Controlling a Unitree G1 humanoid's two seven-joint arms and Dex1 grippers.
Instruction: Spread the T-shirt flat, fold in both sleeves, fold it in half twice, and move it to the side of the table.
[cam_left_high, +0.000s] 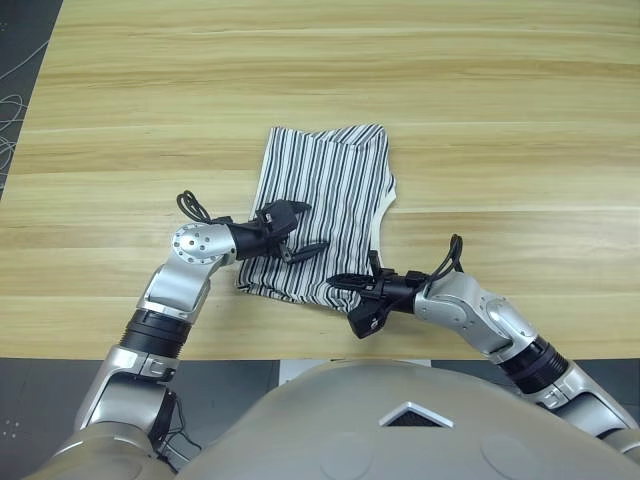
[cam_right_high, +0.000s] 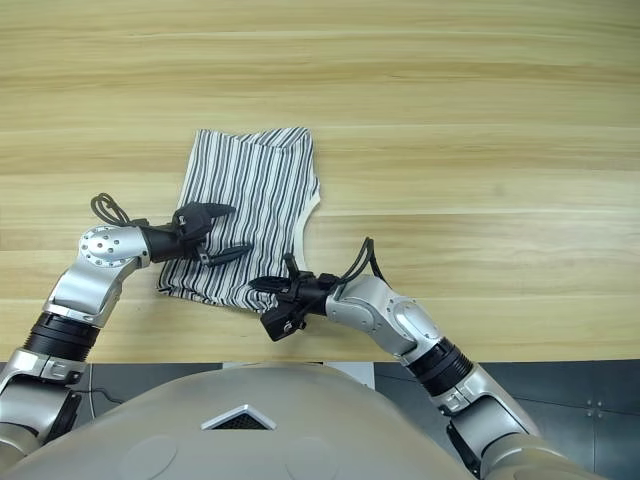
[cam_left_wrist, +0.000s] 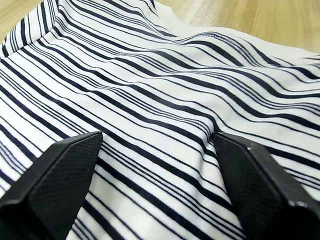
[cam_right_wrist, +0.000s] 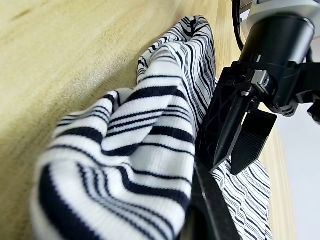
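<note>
- The table (cam_left_high: 500, 110) offers wide room beyond the T-shirt (cam_left_high: 330, 190) and to its right, and a gripper could pass freely over the wood there.
- Left of the shirt, open wood runs to the table's edge.
- The left gripper (cam_left_wrist: 157, 142) hangs over the shirt's near left part with its fingers spread, blocking that side.
- The right gripper (cam_left_high: 345, 285) sits at the shirt's near edge with cloth bunched against it.
- Only a narrow gap separates the two grippers.
- Both arms cross the narrow strip of table nearest the robot.
</note>
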